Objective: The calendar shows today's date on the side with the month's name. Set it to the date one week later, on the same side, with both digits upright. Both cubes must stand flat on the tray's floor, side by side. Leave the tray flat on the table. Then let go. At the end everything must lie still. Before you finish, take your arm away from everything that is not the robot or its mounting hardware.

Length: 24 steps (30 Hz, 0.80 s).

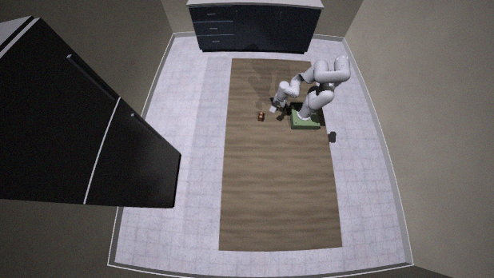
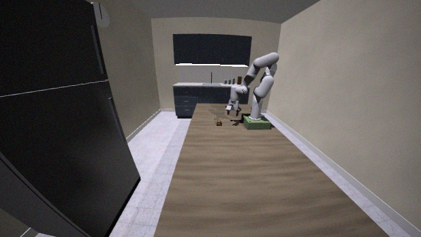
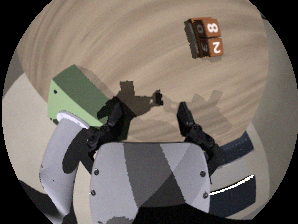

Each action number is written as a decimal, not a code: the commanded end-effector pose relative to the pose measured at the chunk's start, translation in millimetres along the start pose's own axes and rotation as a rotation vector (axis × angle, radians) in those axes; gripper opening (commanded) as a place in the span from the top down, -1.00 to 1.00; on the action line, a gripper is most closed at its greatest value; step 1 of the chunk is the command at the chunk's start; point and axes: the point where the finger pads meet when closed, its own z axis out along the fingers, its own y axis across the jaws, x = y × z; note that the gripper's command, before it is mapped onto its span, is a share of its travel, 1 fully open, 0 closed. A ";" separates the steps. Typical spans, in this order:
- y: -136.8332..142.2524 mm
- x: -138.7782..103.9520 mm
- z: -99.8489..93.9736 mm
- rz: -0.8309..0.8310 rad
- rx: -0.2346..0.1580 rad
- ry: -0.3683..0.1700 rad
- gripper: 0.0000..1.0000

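Note:
The small calendar (image 1: 260, 116) (image 2: 219, 124) stands on the table, left of the robot's base. In the wrist view it is at the upper right: two orange cubes side by side, one with a white 8 (image 3: 213, 27) on top and one with a white 2 (image 3: 215, 47) on top. Their shaded sides seem to show 0 and 3. The dark tray (image 3: 190, 39) shows along that shaded side; its lettering is unreadable. My gripper (image 3: 150, 108) (image 2: 233, 114) is open and empty, above the table and off to the calendar's side, touching nothing.
The green base block (image 1: 304, 121) (image 2: 257, 123) (image 3: 67, 92) carries the arm at the table's right edge. The wooden table (image 1: 280, 192) (image 2: 252, 177) extends toward the top and exterior views. Dark cabinets (image 1: 260, 28) stand beyond its far end, and a black fridge (image 1: 132, 168) stands to the left.

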 end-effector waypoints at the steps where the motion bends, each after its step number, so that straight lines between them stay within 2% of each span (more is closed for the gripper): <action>1: 4.3 0.9 18.2 0.000 -0.002 0.001 -1.00; 12: 4.2 0.8 22.8 0.000 -0.002 0.001 -1.00; 24: 4.8 0.9 52.7 0.000 -0.002 0.001 -1.00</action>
